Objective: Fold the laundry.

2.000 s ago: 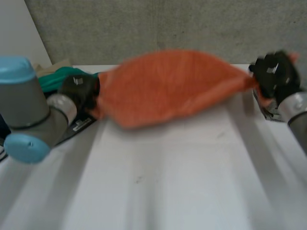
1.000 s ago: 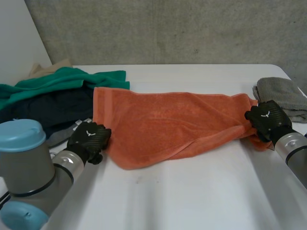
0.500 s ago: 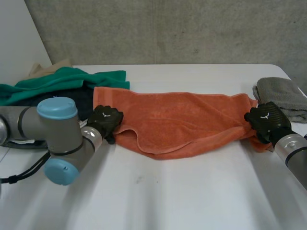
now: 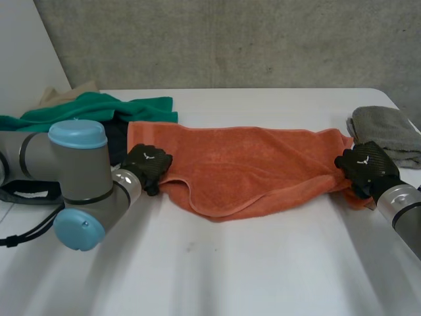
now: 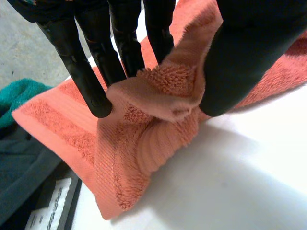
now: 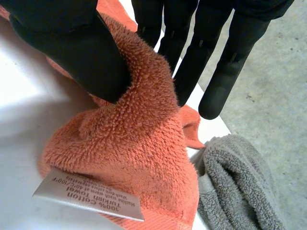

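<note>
1. The towel (image 4: 263, 164) is plain orange terry, with a flat ribbed band woven across one end.
2. Its label (image 6: 88, 194) is white with small dark print.
3. The left hand (image 4: 146, 166) and right hand (image 4: 364, 168) are black.
4. The left arm (image 4: 56, 164) is grey with light-blue caps.
5. The green cloth (image 4: 92, 108) is a plain sea green; the dark cloth (image 4: 117, 139) is a deep blue-green; the beige cloth (image 4: 69, 92) is pale tan.
6. The grey cloth (image 4: 388, 128) is a plain mid grey.
7. The table (image 4: 250, 263) is white, and the wall (image 4: 230, 39) is mottled grey.
</note>
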You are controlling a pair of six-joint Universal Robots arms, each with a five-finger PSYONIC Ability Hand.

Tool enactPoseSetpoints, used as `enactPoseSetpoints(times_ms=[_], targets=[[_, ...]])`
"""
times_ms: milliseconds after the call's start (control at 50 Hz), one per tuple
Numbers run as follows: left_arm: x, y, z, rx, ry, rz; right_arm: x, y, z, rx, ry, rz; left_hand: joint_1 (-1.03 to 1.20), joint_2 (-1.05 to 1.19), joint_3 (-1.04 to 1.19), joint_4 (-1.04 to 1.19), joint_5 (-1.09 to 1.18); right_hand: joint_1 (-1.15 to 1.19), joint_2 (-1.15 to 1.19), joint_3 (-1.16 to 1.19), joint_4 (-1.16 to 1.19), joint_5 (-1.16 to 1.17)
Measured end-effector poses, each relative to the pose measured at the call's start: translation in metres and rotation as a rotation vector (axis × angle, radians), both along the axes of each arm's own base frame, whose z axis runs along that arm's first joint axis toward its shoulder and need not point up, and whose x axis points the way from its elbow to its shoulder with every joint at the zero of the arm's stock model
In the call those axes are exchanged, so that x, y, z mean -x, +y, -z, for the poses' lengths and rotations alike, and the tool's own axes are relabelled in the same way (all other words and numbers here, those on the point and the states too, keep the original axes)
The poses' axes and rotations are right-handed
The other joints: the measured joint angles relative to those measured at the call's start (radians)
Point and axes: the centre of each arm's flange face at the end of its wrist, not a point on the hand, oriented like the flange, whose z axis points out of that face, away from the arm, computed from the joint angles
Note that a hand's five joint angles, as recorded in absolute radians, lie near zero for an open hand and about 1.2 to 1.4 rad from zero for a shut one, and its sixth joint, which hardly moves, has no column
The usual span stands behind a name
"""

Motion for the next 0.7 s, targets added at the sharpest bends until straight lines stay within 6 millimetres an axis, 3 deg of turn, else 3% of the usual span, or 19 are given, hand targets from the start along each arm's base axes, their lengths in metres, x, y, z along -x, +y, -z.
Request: enactPoseSetpoints(times_ms=[120, 360, 540, 580, 700], targets=[[-0.005, -0.002, -0.002, -0.018, -0.007, -0.013, -0.001, 0.003, 0.000, -0.030, 0.002, -0.003, -0.125, -0.124, -0.122, -0.129, -0.131, 0.000, 0.000, 0.000, 0.000, 0.000], [0.003, -0.011, -0.003, 0.012, 0.011, -0.002, -0.001, 0.005, 0.001, -0.043, 0.003, -0.007, -0.114, -0.119, -0.118, -0.123, -0.126, 0.000, 0.000, 0.000, 0.000, 0.000], [0.010, -0.016, -0.005, 0.031, 0.018, 0.008, 0.000, 0.004, 0.000, -0.040, 0.003, -0.004, 0.052, 0.049, 0.044, 0.050, 0.036, 0.000, 0.000, 0.000, 0.000, 0.000], [0.011, -0.016, -0.007, 0.034, 0.019, 0.009, 0.000, 0.003, 0.000, -0.038, 0.003, -0.004, 0.186, 0.190, 0.179, 0.194, 0.175, 0.000, 0.000, 0.000, 0.000, 0.000], [0.010, -0.014, -0.012, 0.035, 0.019, 0.008, 0.000, 0.003, 0.000, -0.039, 0.005, -0.005, 0.196, 0.242, 0.227, 0.246, 0.204, 0.000, 0.000, 0.000, 0.000, 0.000]])
